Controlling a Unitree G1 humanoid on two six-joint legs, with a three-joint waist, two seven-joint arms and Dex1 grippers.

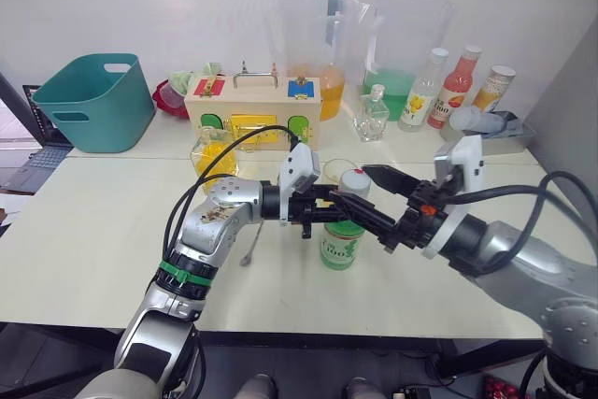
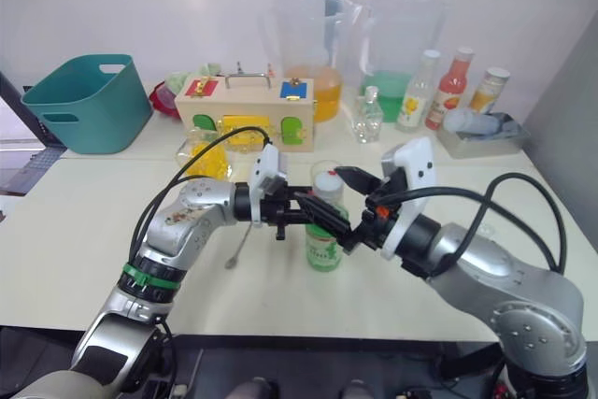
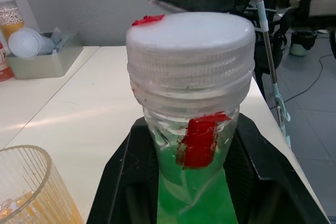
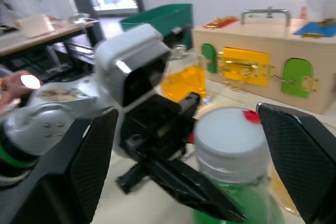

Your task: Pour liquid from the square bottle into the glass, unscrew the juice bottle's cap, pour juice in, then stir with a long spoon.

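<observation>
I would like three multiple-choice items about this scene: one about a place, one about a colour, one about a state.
1. Where is the left claw?
A. Around the juice bottle's neck
B. Inside the teal bin
C. On the wooden box

2. What colour is the liquid in the juice bottle?
A. Red
B. Green
C. Blue

3. What is the state of the cap?
A. Lying on the table
B. Held in the right claw
C. On the bottle

Answers:
1 A, the left wrist view shows the black fingers on both sides of the neck.
2 B, green shows through the clear bottle.
3 C, the white cap sits on top, with the open right claw either side of it.
</observation>
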